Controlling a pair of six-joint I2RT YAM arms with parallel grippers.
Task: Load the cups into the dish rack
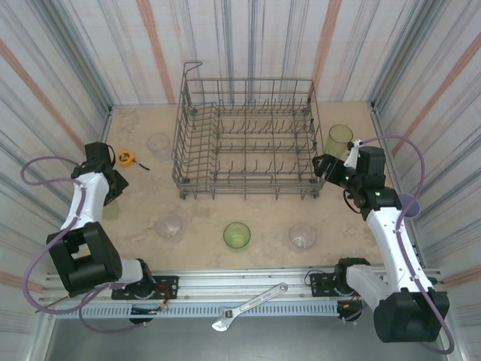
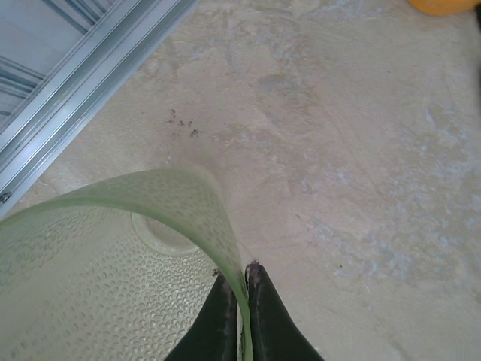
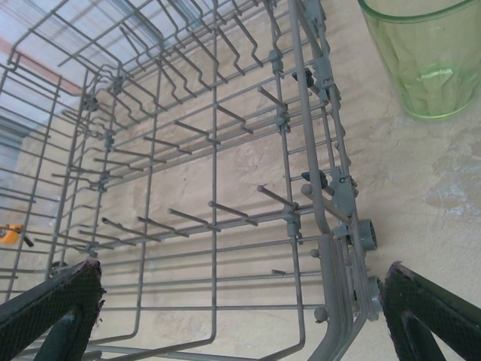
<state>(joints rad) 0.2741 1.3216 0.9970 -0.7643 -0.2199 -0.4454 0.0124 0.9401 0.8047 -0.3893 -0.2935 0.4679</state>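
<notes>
My left gripper (image 2: 240, 280) is shut on the wall of a yellow-green cup (image 2: 113, 263), one finger inside the rim and one outside; the cup stands on the table at the far left (image 1: 111, 212). The grey wire dish rack (image 1: 248, 143) stands at the back middle with no cups in it. My right gripper (image 1: 325, 165) hangs open at its near right corner, the corner post (image 3: 338, 248) between the wide-apart fingers (image 3: 60, 301). Another yellow-green cup (image 1: 340, 140) (image 3: 421, 60) stands right of the rack. Two clear cups (image 1: 169, 226) (image 1: 302, 236) and a green one (image 1: 236, 235) stand in front.
A clear cup (image 1: 159, 144) and an orange tape measure (image 1: 126, 157) lie left of the rack. A pale cup (image 1: 409, 203) peeks from behind the right arm. A wrench (image 1: 248, 307) lies on the near rail. Striped walls close in the table.
</notes>
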